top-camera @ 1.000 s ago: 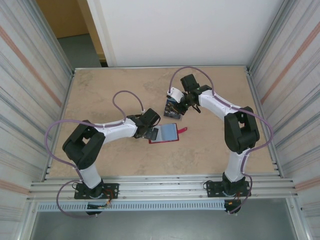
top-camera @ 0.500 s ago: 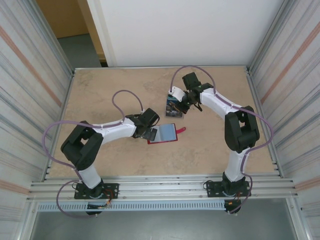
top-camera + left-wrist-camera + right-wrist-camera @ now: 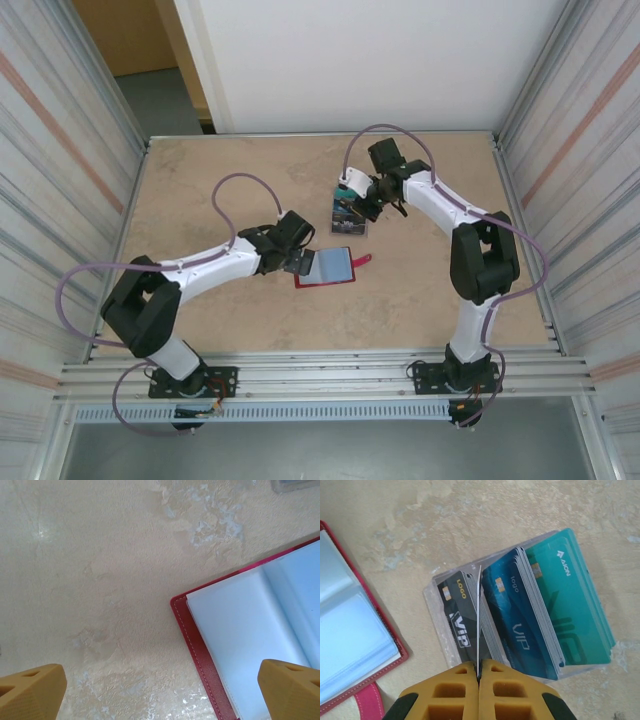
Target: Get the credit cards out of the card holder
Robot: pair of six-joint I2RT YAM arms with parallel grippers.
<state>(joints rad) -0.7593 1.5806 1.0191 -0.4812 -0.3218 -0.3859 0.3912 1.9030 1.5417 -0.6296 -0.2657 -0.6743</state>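
Now right gripper [image 3: 479,672], shifted slightly farther back than a second ago, jaws pinching single card [image 3: 478,610] edge-on above credit cards [image 3: 530,615] fanned on desk [image 3: 200,190]. Left gripper [image 3: 160,692], jaws spread, over open card holder [image 3: 328,267] left corner. Pockets look empty: extraction likely near finished.

Robot lab cell: aluminium rails [image 3: 320,372], ribbed panel walls [image 3: 50,150]

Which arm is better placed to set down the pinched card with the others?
Right. The right gripper is shut on a thin card, edge-on over the stacked credit cards. The left gripper stands open at the edge of the card holder, holding nothing.
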